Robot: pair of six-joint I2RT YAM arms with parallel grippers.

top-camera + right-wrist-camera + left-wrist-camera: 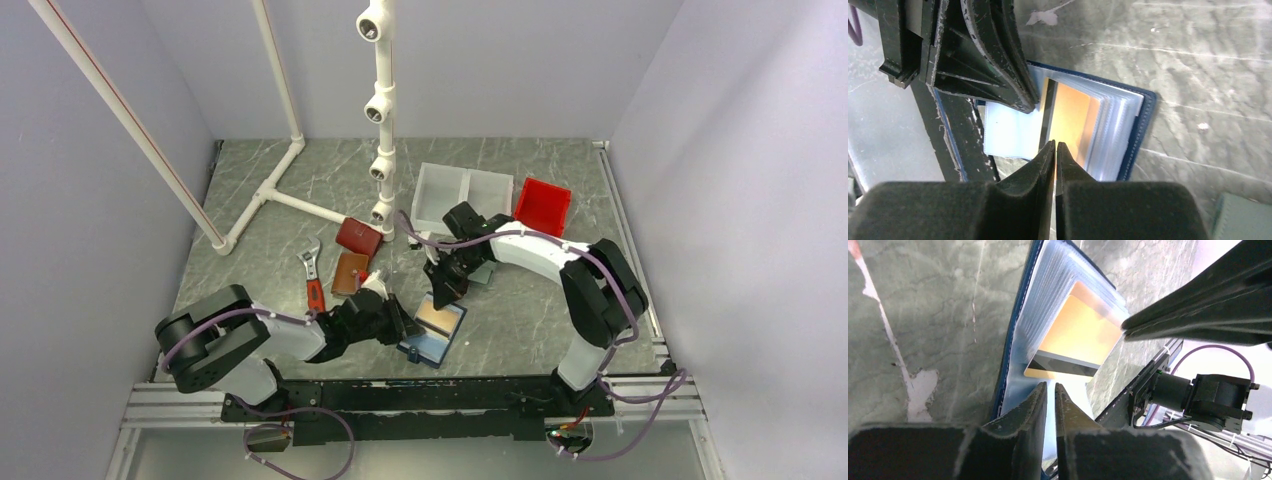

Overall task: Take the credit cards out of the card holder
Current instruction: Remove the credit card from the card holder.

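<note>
Left arm [270, 335], right arm [530, 250]: white shells, black joints, purple cables [640, 290] alongside. Pincer fingers [1023, 410] black, tapered, pale-scuffed edges.

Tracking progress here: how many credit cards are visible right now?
1: an orange card with a black stripe, among the clear sleeves of the open card holder. Others may be hidden behind other sleeves.

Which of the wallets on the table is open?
The navy blue card holder near the front edge, spread open with an orange card showing. The dark red wallet and brown wallet by the wrench lie shut.
</note>
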